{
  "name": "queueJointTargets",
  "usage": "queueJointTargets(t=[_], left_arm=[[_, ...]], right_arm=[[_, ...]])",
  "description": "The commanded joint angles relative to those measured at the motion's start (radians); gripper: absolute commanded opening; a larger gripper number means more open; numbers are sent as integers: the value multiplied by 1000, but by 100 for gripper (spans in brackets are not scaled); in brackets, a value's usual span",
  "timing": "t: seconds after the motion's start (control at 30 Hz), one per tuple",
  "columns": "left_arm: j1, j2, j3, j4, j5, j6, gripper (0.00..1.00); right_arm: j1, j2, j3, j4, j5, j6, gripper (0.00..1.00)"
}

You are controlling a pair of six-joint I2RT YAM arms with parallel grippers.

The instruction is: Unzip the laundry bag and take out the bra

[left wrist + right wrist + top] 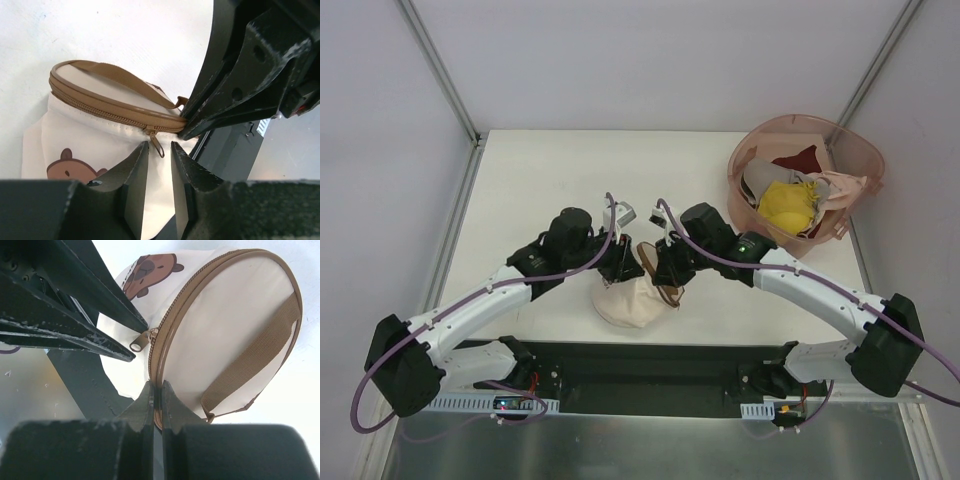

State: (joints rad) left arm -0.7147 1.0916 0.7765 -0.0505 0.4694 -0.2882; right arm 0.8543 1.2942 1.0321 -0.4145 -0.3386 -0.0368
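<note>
right tool (157, 386) pinches one laundry bag (225, 315) rim; left tool (160, 145) slightly spread at one zipper pull (139, 343).

- The laundry bag (85, 125) was cream-white, with a brown bear print (70, 167) at the lower left of the left wrist view.
- Its zipper (107, 114) and strap (120, 77) were tan-brown.
- The basket (868, 152), upper right of the top view, was translucent pink, holding a yellow garment (788, 203) and a dark red cloth (798, 160).
- The desk (540, 180) was off-white.
- The left gripper (160, 150) and right gripper (156, 390) were black.
</note>
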Motion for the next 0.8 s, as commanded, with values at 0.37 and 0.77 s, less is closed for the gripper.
queueJointTargets(t=[0.37, 0.77], left_arm=[[-12, 47, 79, 41, 48, -32, 3], [-12, -47, 47, 17, -117, -49, 0]], right_arm=[[0, 5, -1, 40, -30, 9, 1], [0, 1, -12, 40, 1, 8, 1]])
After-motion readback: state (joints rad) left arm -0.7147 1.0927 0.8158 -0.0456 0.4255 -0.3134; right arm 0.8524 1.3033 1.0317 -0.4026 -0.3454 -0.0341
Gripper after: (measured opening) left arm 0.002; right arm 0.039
